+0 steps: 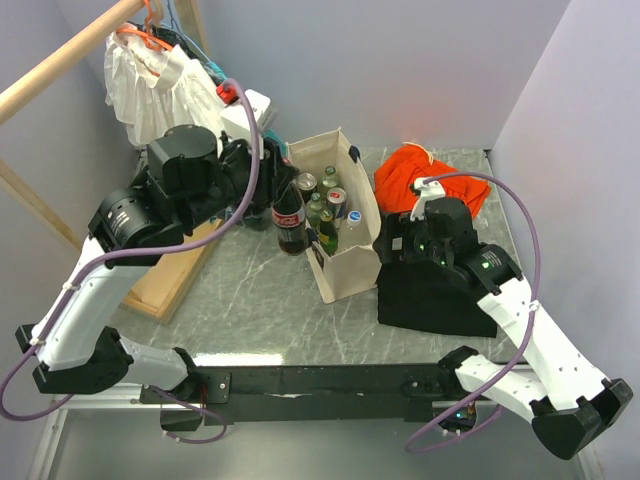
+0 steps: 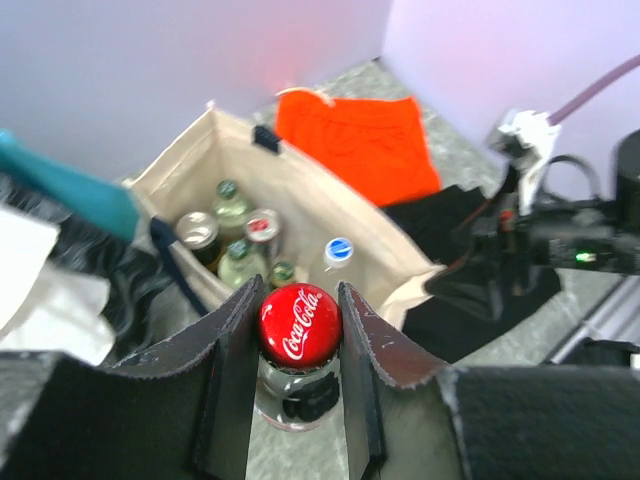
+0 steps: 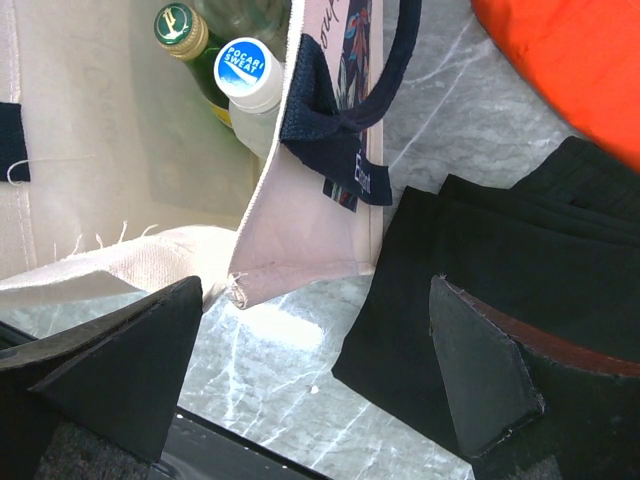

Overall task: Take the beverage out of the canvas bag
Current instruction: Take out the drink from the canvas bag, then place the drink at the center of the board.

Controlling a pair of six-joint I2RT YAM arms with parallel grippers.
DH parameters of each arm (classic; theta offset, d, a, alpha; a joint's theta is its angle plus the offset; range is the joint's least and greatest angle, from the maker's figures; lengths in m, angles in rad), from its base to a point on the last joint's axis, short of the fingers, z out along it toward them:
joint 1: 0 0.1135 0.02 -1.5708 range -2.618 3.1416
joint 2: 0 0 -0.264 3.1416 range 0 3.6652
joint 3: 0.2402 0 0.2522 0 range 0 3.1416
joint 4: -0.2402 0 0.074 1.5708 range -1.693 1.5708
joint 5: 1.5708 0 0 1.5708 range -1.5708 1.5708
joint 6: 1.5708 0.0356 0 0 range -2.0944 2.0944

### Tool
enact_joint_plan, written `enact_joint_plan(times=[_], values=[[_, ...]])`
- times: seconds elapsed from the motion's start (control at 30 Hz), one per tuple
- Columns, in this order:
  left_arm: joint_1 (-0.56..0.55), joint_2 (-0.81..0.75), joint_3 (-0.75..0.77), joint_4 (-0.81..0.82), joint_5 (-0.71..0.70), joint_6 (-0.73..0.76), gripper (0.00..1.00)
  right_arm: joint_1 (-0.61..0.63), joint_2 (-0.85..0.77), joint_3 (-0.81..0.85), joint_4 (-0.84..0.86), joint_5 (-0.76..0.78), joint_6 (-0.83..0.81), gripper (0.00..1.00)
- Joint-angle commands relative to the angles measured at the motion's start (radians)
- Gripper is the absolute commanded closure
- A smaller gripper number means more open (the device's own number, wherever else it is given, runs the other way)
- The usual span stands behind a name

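We judge the task nearly done. The left hand (image 2: pixel 298 305) is clamped on the neck of a Coca-Cola bottle (image 1: pixel 290 222), its fingers pressed to either side just under the red cap. The bottle stands upright outside the canvas bag (image 1: pixel 348 268), just beside the bag's left wall and over the marble counter (image 1: pixel 250 300). From the top view we cannot quite tell whether its base rests on the counter or hangs just above it. If this bottle is the beverage meant, the lifting-out is accomplished. What is left, as we see it, is to set it firmly down, let go and draw the arm clear. The right hand (image 3: pixel 315 290) is apart and holds nothing. It sits at the bag's near right corner, with one finger over a black cloth (image 3: pixel 500 250). Inside the bag sit other drinks: a Pocari Sweat bottle (image 3: pixel 246 66), green bottles (image 1: pixel 328 230) and cans (image 1: pixel 306 183).
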Motion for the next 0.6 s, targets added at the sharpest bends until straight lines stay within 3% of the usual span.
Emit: enact_joint_plan(times=[0.0,0.27,0.57], values=[[-0.005,-0.089,-0.034,0.219,-0.134,0.018,0.99,0.007,-0.018,-0.015,0.0,0.007,0.002,0.01],[-0.005,-0.135,-0.192,0.265,-0.279,0.02,0.99,0.007,-0.021,0.006,-0.009,0.013,-0.011,0.0],[0.028,-0.156,-0.33,0.331,-0.278,0.004,0.99,0.006,-0.026,0.012,-0.001,0.004,-0.025,0.0]])
